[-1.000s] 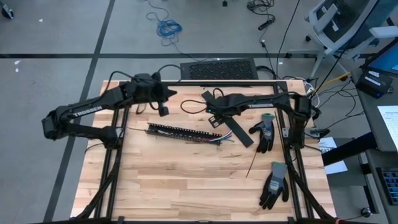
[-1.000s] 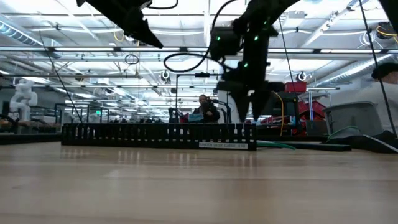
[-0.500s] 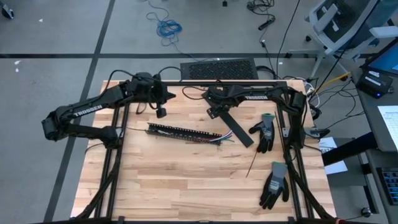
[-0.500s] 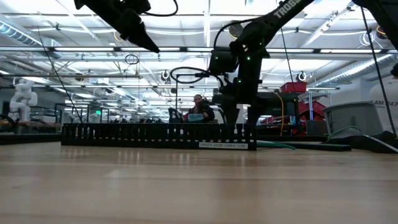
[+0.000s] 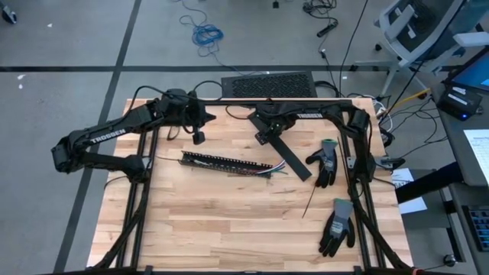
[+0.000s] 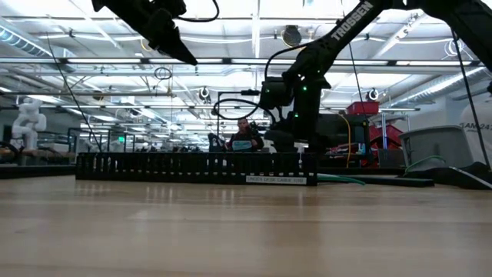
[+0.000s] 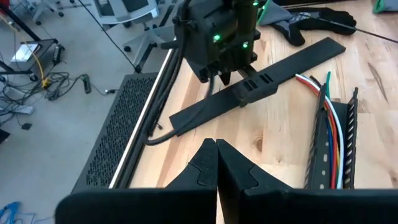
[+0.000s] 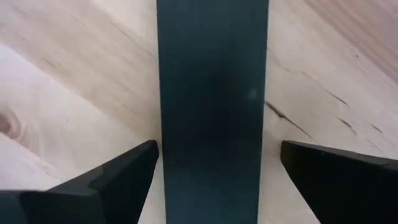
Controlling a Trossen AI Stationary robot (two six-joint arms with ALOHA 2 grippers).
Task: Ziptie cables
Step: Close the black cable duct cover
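In the high view the right gripper (image 5: 265, 131) sat in the upper middle of the frame, over the far end of a long flat black cover strip (image 5: 293, 161) that ran diagonally down toward the right. Its own wrist view showed its two fingers (image 8: 118, 174) spread wide on either side of that dark strip (image 8: 211, 106), not touching it and holding nothing. The left gripper (image 5: 200, 137) hung in the upper left part of the table (image 5: 229, 221), its fingers (image 7: 205, 165) pressed together and empty. The cables (image 5: 269, 171) lay near the centre of the frame, their coloured wires coming out of the right end of a black slotted cable duct (image 5: 221, 162); the left wrist view showed the red, blue, white and green strands (image 7: 329, 124) running along inside that channel. Two dark work gloves (image 5: 325, 163) lay at the right side of the table, with a thin dark strip (image 5: 311, 202) between them.
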